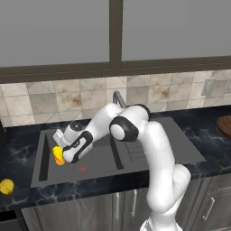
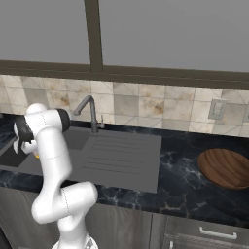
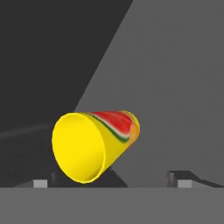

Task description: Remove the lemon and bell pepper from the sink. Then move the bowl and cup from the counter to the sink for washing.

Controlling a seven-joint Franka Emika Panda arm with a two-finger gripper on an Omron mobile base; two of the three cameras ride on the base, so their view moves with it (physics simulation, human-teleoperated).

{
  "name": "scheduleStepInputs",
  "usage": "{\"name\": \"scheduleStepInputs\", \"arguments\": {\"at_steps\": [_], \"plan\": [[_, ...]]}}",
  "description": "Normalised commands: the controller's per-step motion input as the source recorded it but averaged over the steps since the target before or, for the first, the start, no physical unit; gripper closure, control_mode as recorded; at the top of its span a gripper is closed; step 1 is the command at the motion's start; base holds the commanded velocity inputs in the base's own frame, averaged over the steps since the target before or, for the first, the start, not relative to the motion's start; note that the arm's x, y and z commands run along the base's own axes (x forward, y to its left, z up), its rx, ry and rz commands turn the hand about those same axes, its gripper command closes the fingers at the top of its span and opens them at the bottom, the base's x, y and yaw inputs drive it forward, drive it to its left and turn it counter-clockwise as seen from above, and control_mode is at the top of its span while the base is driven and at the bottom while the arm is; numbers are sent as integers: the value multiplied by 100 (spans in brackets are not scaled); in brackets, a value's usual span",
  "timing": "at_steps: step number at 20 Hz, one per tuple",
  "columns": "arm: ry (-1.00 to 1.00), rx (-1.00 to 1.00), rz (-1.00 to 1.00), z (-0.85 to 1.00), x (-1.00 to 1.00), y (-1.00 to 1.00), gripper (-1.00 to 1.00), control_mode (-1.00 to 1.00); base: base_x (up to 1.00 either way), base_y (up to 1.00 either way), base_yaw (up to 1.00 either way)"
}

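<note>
The yellow cup (image 3: pixel 94 144) with a red mark stands upright on the floor of the dark grey sink (image 1: pixel 103 160), mouth toward the hand camera. My gripper (image 3: pixel 111 181) is open just behind it, one dark fingertip (image 3: pixel 41 183) on either side, neither touching it. From the left base, the gripper (image 1: pixel 62 150) reaches down into the basin's left end over the cup (image 1: pixel 58 156). The lemon (image 1: pixel 6 186) rests on the counter left of the sink. Far right on the counter stands the brown wooden bowl (image 2: pixel 226 168). The bell pepper is out of view.
A flat dull red disc (image 1: pixel 83 169) lies on the basin floor near its front wall. The curved grey faucet (image 2: pixel 90 112) rises behind the sink, with the ribbed drainboard (image 2: pixel 119 153) to the right of the basin. A tiled wall and window stand behind the counter.
</note>
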Motion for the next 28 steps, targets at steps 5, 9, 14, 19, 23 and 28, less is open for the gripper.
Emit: {"name": "scheduleStepInputs", "arguments": {"at_steps": [5, 9, 14, 19, 23, 28], "plan": [[4, 0, -3, 34, -22, -17, -100, -100, 0, 0, 0], [4, 0, -3, 34, -22, -25, -100, -100, 0, 0, 0], [0, 0, 0, 34, -27, -31, -100, -100, 0, 0, 0], [0, 0, 0, 40, -28, -29, -100, -100, 0, 0, 0], [0, -1, 0, 39, -30, -28, -100, -100, 0, 0, 0], [4, -4, 0, 46, -25, -23, -100, -100, 0, 0, 0]]}}
